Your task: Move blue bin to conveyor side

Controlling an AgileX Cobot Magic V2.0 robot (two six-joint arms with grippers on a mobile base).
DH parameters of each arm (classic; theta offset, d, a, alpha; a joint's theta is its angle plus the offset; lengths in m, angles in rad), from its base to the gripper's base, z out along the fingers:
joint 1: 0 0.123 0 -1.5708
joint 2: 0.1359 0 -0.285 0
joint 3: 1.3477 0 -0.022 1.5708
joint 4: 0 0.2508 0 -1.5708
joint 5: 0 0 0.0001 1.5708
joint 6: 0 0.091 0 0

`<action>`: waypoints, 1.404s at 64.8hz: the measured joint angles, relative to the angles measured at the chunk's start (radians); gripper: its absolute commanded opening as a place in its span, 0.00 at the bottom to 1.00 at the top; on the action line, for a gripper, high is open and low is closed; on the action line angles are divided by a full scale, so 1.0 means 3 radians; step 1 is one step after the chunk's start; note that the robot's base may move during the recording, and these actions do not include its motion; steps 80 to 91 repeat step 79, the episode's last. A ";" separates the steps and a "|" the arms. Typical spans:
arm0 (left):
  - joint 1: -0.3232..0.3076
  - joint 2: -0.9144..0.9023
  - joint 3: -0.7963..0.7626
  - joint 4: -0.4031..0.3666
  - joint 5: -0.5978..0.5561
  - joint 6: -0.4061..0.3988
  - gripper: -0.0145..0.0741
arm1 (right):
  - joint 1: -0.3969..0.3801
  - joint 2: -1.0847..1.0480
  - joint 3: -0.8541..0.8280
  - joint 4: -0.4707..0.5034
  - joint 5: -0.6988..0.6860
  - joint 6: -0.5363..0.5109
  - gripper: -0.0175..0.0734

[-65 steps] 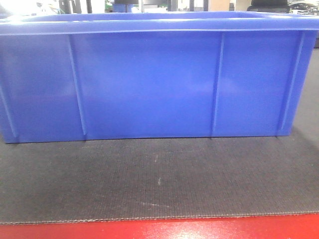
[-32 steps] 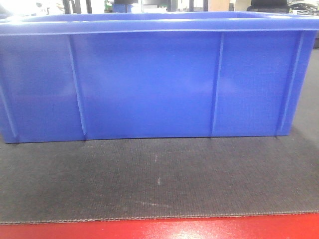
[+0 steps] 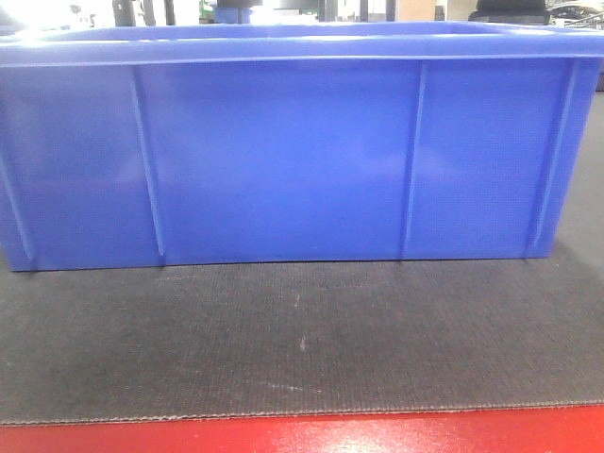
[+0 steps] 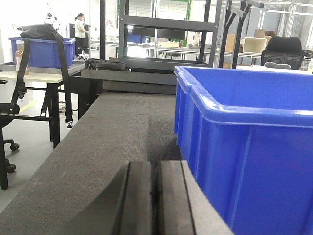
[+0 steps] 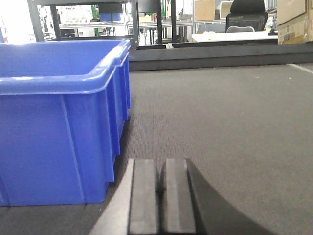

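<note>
The blue bin (image 3: 283,151) stands on the dark grey conveyor belt (image 3: 302,340), set back from its red front edge (image 3: 302,432). Its ribbed long wall fills the front view. In the left wrist view the bin (image 4: 249,142) is to the right of my left gripper (image 4: 156,171), which is shut and empty just above the belt (image 4: 98,147). In the right wrist view the bin (image 5: 58,117) is to the left of my right gripper (image 5: 160,169), also shut and empty, close to the bin's end wall. Neither gripper shows in the front view.
A black metal rack (image 4: 161,29) stands beyond the belt's far end. A second blue bin (image 4: 44,51) with a black bag sits on a table at the left. An office chair (image 5: 247,14), desks and cardboard boxes stand behind the belt.
</note>
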 measured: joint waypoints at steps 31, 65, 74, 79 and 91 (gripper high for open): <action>0.0000 0.0000 0.0000 0.0000 0.0000 0.0000 0.15 | 0.0000 0.0000 0.0000 -0.0044 -0.0006 0.0000 0.10; 0.0000 0.0000 0.0000 0.0000 0.0000 0.0000 0.15 | 0.0000 0.0000 0.0000 -0.0052 -0.0008 0.0000 0.10; 0.0000 0.0000 0.0000 0.0000 0.0000 0.0000 0.15 | 0.0000 0.0000 0.0000 -0.0052 -0.0008 0.0000 0.10; 0.0000 0.0000 0.0000 0.0000 0.0000 0.0000 0.15 | 0.0000 0.0000 0.0000 -0.0052 -0.0008 0.0000 0.10; 0.0000 0.0000 0.0000 0.0000 0.0000 0.0000 0.15 | 0.0000 0.0000 0.0000 -0.0052 -0.0008 0.0000 0.10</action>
